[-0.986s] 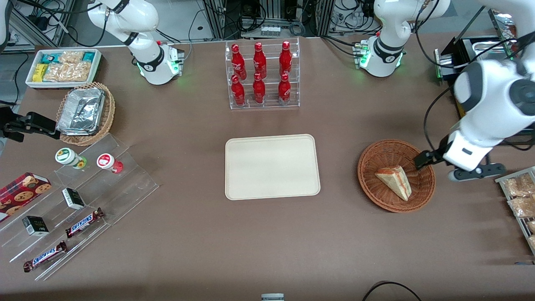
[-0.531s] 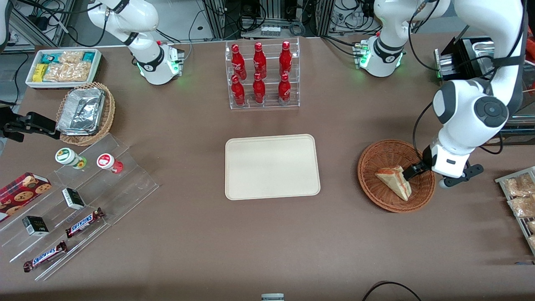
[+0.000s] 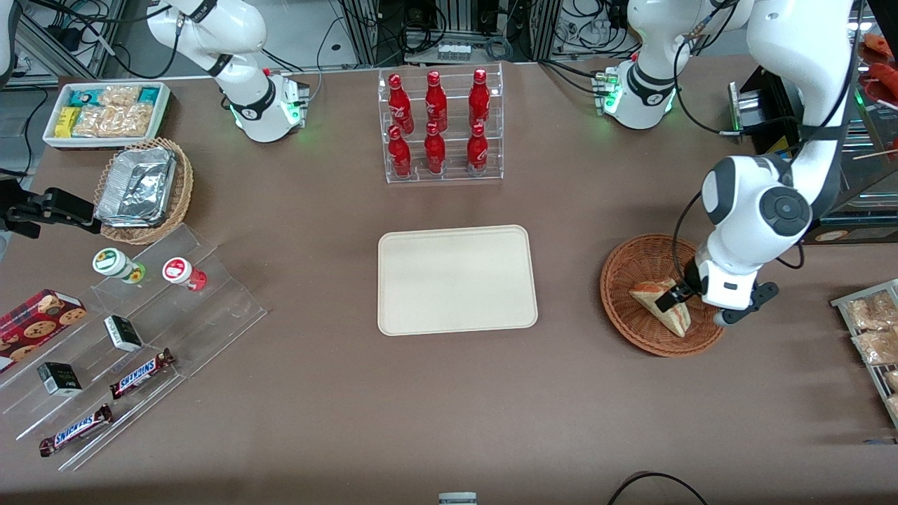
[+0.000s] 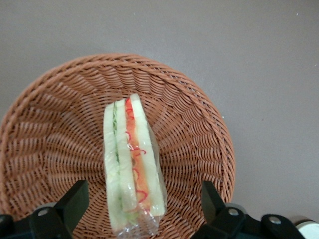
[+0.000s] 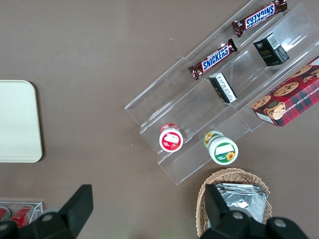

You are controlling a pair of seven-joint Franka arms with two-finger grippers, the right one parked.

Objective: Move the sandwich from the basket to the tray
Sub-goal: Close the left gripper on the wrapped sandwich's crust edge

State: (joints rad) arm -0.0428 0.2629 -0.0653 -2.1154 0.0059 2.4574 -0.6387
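Observation:
The sandwich (image 3: 659,303), a wrapped pale wedge with red-orange and green layers, lies in the reddish-brown wicker basket (image 3: 631,259) toward the working arm's end of the table. My left gripper (image 3: 672,297) is open and hangs just above the sandwich, over the basket. In the left wrist view the sandwich (image 4: 130,169) lies between my two black fingers (image 4: 75,201), apart from both, on the basket weave (image 4: 55,134). The cream-beige tray (image 3: 456,279) sits empty at the table's middle, beside the basket.
A clear rack of red bottles (image 3: 438,126) stands farther from the front camera than the tray. A rack of snack packets (image 3: 870,330) lies at the working arm's table edge. A tan basket with foil trays (image 3: 144,189) and stepped acrylic shelves (image 3: 126,337) lie toward the parked arm's end.
My left gripper has moved from the basket's rim in over the basket and come down above the sandwich. The sandwich has not moved.

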